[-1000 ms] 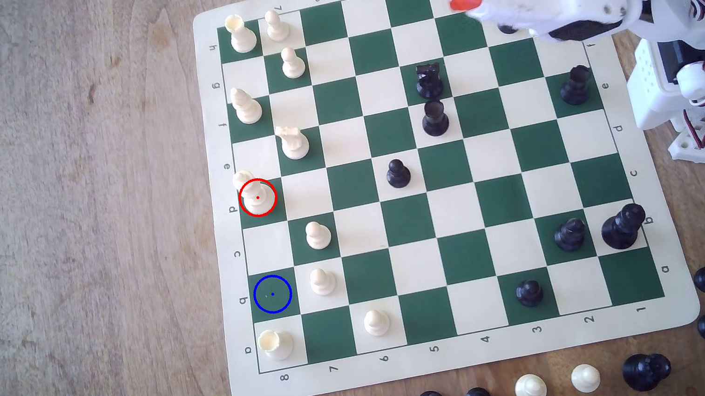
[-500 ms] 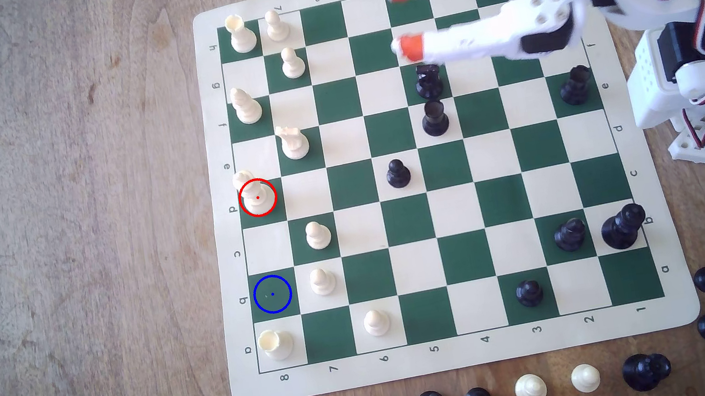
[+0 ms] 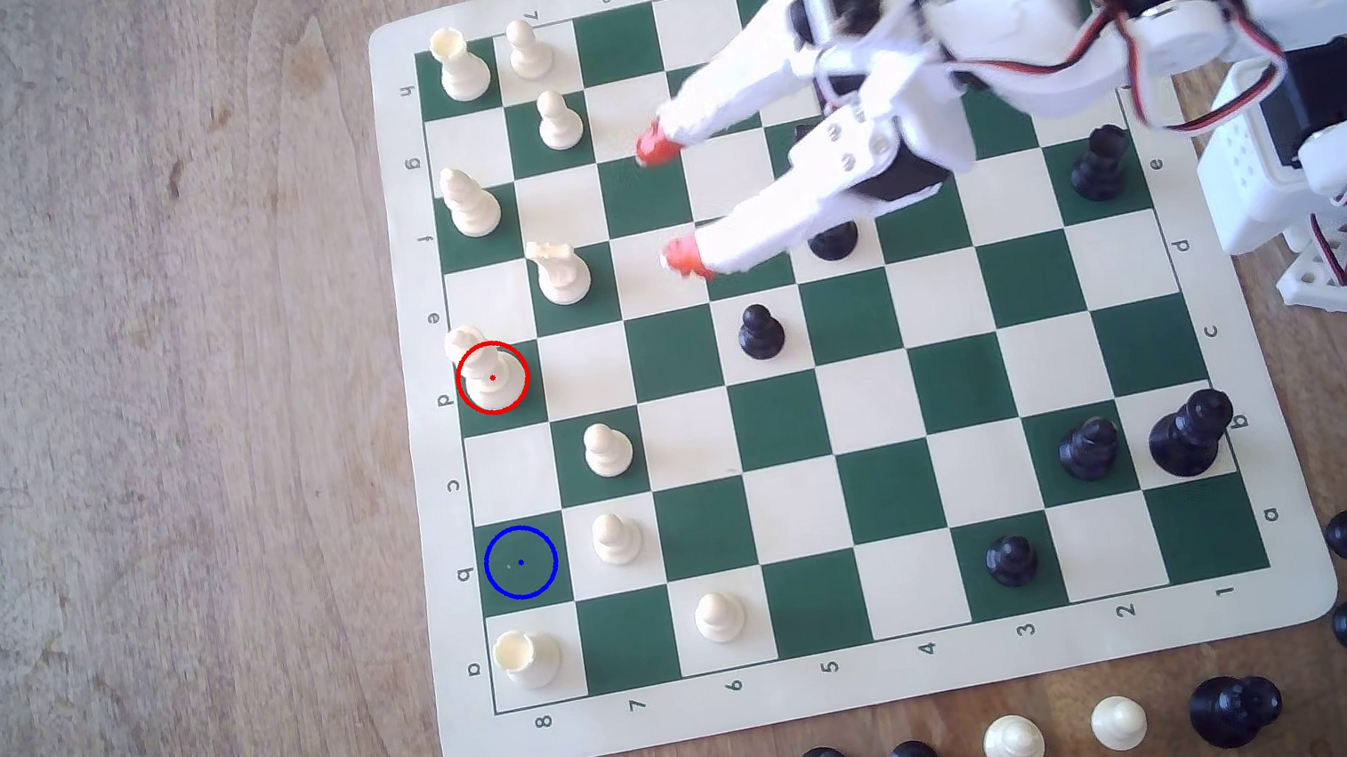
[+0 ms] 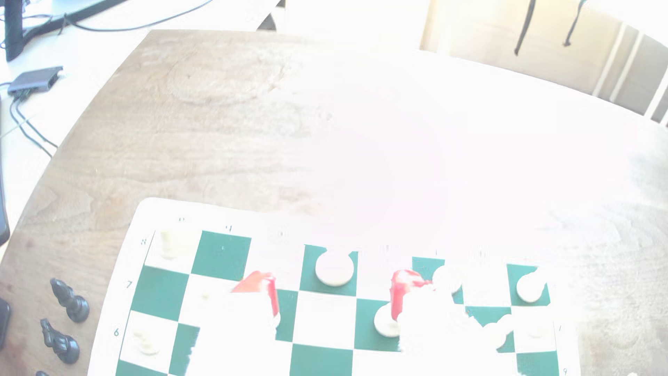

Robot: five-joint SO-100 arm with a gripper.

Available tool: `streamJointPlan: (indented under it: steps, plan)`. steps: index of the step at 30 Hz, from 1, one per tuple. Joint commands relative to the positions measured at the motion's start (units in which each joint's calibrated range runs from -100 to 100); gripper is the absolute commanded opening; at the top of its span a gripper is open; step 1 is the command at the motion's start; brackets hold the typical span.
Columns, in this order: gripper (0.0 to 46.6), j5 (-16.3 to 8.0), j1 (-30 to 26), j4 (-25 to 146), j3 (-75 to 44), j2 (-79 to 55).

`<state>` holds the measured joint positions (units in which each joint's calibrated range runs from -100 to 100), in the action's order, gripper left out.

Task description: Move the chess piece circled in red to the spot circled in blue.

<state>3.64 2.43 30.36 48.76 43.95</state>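
A: Where does the chess piece circled in red (image 3: 489, 368) stand?

B: Upright on a dark green square at the board's edge on the exterior view's left, in the row marked d. It is tall and cream, with a wide round base and a knobby head. In the washed-out wrist view its base (image 4: 334, 269) shows as a pale disc on a green square.

A: And the spot circled in blue (image 3: 521, 562)?

B: Two squares lower along the same edge column, in row b, bare of any piece. A cream pawn (image 3: 617, 539) sits on the square just beside it, toward the exterior view's right.

A: What about the claw (image 3: 665, 200)?

B: Released, holding nothing. Its two red-tipped fingers (image 3: 652, 145) are spread wide apart above the board, pointing toward the exterior view's left. The circled piece is well apart from it; the cream knight (image 3: 561, 270) lies between them, near the lower tip.

A: Anything else nearby?

B: A black pawn (image 3: 760, 332) stands just below the claw in the exterior view. Several captured pieces line the wooden counter (image 3: 101, 450) beyond the chessboard (image 3: 886, 681).
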Motion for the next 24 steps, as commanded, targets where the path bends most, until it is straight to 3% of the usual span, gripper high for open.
streamJointPlan:
  steps: [1,4,9,17,24]
  plan:
    - [13.6,-1.56,-0.20,4.53,-10.86,-5.24]
    - [13.9,-5.62,0.11,8.79,-16.03,-9.99]
    - [17.7,-8.30,1.99,8.30,-21.38,-16.61]
    - [19.9,-10.74,3.16,11.90,-39.42,-32.74]
    - [20.5,-11.43,2.92,18.54,-55.19,-43.95]
